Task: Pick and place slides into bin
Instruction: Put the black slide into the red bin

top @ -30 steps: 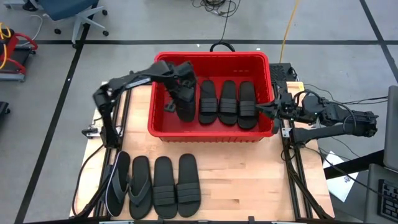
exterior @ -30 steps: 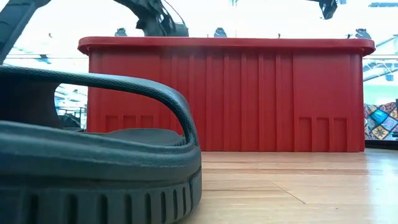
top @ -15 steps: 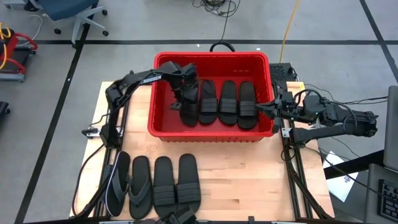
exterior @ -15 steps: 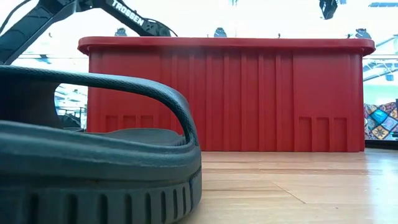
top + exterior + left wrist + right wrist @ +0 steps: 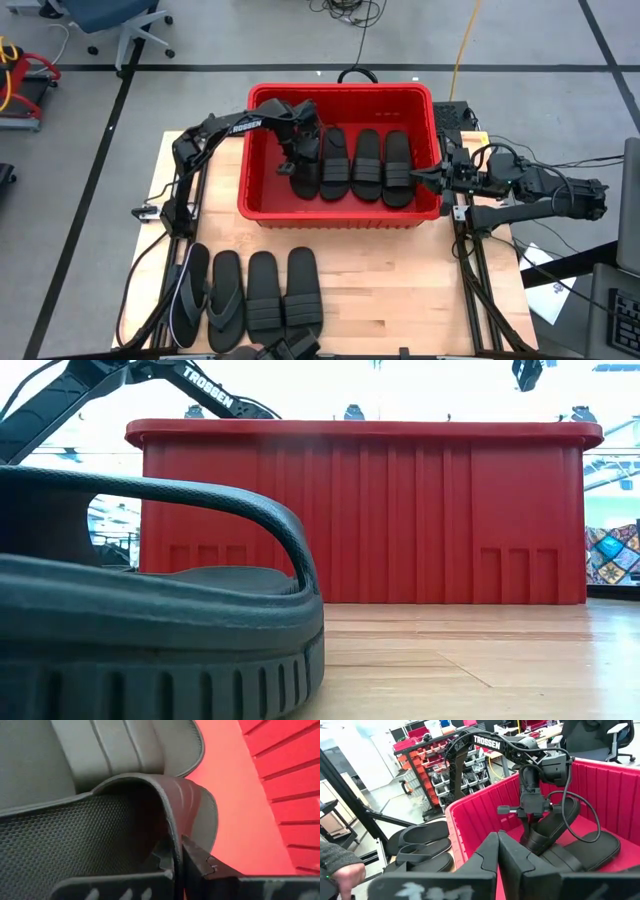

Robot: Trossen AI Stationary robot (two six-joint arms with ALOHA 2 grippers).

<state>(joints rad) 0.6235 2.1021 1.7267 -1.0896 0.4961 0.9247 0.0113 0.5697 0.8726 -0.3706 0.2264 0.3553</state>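
- Since a second ago, left gripper has carried its ribbed-strap slide from the red bin's left part rightward, lowering it beside three slides already lying inside.
- Fingers stay clamped on the strap.
- Right gripper clenched, empty, at the bin's right wall.
- Four sandals line the table's front-left edge.
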